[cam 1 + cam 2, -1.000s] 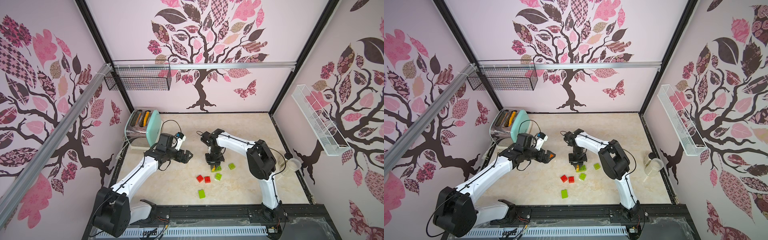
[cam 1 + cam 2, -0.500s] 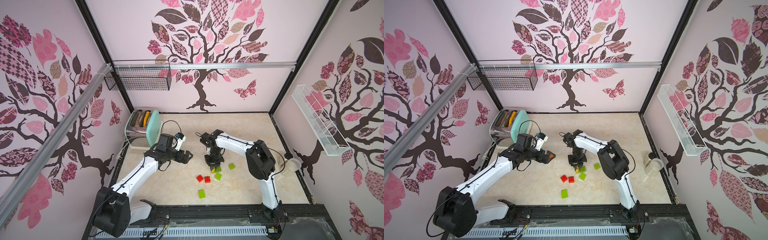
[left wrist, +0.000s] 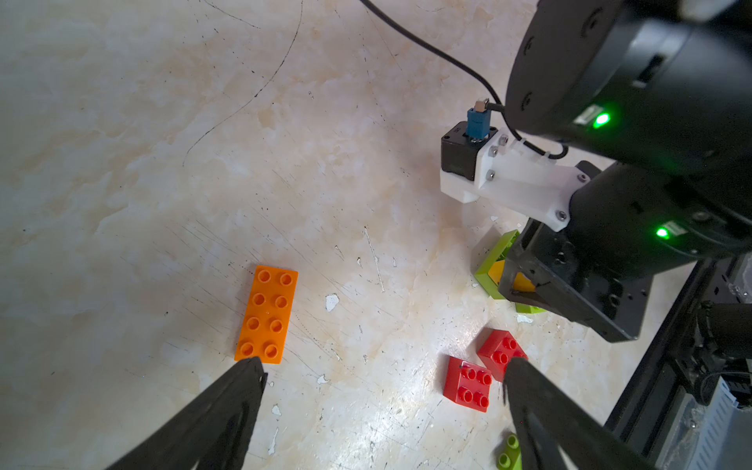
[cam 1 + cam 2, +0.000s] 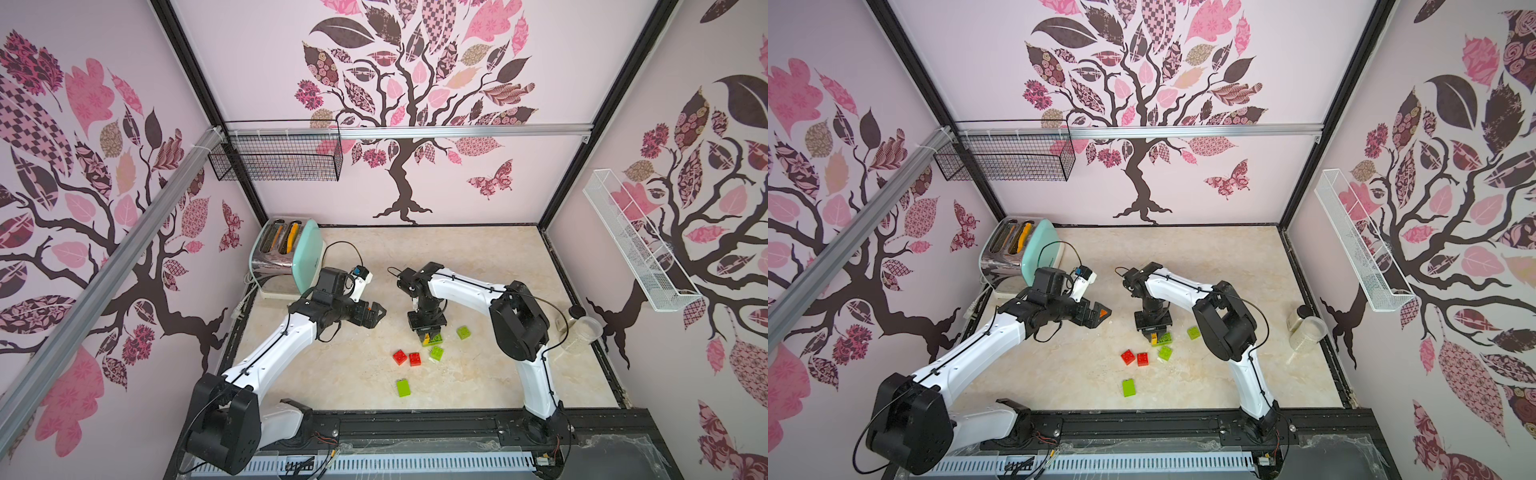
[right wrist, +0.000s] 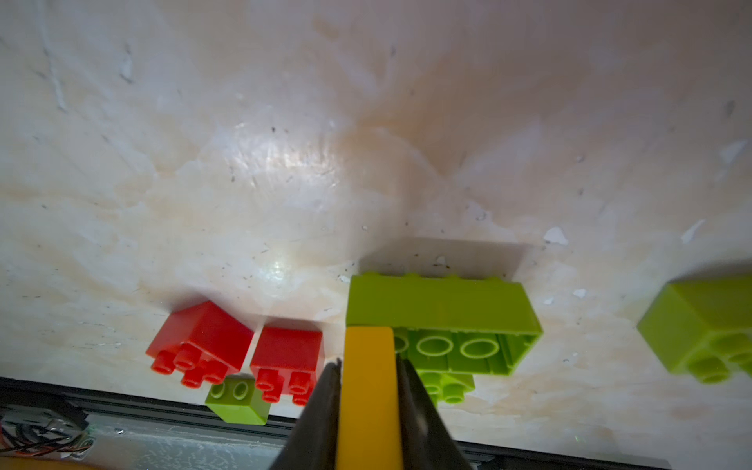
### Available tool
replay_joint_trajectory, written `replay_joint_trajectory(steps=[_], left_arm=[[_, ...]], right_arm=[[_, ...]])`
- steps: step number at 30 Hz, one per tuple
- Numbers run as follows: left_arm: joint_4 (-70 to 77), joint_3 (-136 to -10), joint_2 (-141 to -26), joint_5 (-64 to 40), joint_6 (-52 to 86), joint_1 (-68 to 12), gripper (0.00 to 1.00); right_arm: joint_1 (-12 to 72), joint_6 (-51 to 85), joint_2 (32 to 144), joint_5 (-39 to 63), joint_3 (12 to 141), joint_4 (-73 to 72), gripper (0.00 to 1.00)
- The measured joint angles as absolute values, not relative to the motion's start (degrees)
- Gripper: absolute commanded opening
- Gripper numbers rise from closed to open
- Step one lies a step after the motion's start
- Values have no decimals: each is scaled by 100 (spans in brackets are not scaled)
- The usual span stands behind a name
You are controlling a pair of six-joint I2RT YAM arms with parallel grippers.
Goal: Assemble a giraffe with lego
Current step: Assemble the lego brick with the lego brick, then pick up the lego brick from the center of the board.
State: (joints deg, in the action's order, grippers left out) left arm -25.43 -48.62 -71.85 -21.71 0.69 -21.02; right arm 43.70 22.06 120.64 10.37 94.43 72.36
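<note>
The step in hand looks to be fixing the yellow brick (image 5: 368,411) as a leg on the long lime-green brick (image 5: 439,305). The right claw (image 5: 368,364) pinches the yellow brick, a finger flat on each side. The brick's end is against the open underside of the long brick, at one end (whether it is fully seated I cannot tell).

To do this well, keep the leg square to the sockets and push straight into them, because a brick lying on its side will likely skid. Let go only once the leg sits flush. The left claw (image 3: 382,366) hangs spread wide and empty above the orange brick (image 3: 266,313), and could brace the long brick.

The giraffe (image 4: 432,338) lies on the worktop (image 4: 478,257), right of centre, and is only these two pieces. Two red bricks (image 4: 400,356) sit loose just near-left of it, and a small lime brick (image 4: 463,332) to its right
</note>
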Motion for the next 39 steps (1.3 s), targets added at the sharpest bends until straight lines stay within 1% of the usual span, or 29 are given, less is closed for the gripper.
replay_joint_trajectory(steps=[4,6,11,12,18,25,28,33,39], left_arm=[[-2646,-4869,-7111,-2167,-193,-2102,98],[-2779,-4936,-7046,-2167,-349,-2104,98],[-3004,-5122,-6720,-2202,-972,-2143,98],[-3070,-5168,-6654,-2235,-1184,-2178,98],[-3774,-5325,-6514,-2451,-2873,-2655,98],[-4923,-5332,-6790,-2622,-4901,-3376,98],[-5201,-5323,-6997,-2694,-5463,-3752,97],[-5192,-5122,-7472,-2652,-6003,-4501,95],[-4969,-5048,-8274,-2447,-6567,-4971,90]], right_arm=[[4377,2178,11861,972,9334,7164,43],[4377,2163,11587,932,9262,7129,46],[4377,2139,10801,819,9131,7081,48],[4377,2134,10637,781,9054,7035,50],[4351,2036,9629,489,8250,6792,72],[3972,1927,8071,217,7076,6344,81],[3691,1879,7470,121,6604,6204,88],[3297,1774,6659,-123,5964,6045,93],[3232,1730,5896,-711,5452,5852,90]])
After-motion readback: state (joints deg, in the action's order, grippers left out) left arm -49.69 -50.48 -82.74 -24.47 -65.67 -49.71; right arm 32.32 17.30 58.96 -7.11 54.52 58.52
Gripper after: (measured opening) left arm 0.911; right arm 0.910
